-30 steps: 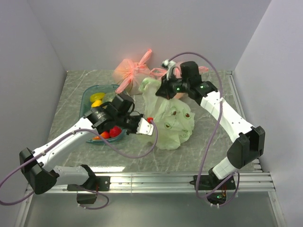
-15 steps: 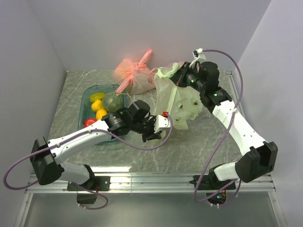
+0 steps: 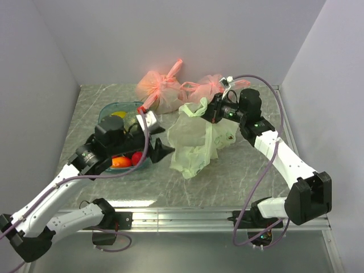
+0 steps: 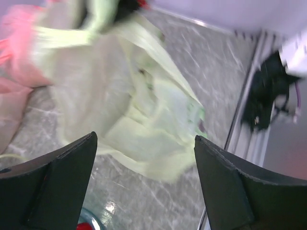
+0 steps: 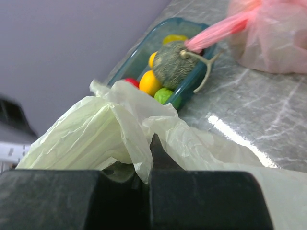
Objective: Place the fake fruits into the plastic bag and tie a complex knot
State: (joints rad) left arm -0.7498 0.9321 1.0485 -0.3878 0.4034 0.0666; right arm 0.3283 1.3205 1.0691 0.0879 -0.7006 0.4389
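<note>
From above, the right claw [image 3: 211, 111] is clenched on the top edge of the bag [image 3: 196, 142], which sags onto the tabletop [image 3: 227, 182] at centre. The left claw [image 3: 159, 139] stands released just left of it, beside the tray [image 3: 105, 115] of fruits [image 3: 121, 161]. Two pink bags [image 3: 162, 91] lie at the far edge. Left wrist: fingers [image 4: 53, 187] spread wide, nothing between them, the bag beyond. Right wrist: fingers [image 5: 192, 201] pinch crinkled bag film, the tray beyond it.

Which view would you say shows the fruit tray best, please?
The right wrist view: the tray and its fruits show clearly. From the top, the left arm covers much of it; the left wrist catches only a blurred sliver.
</note>
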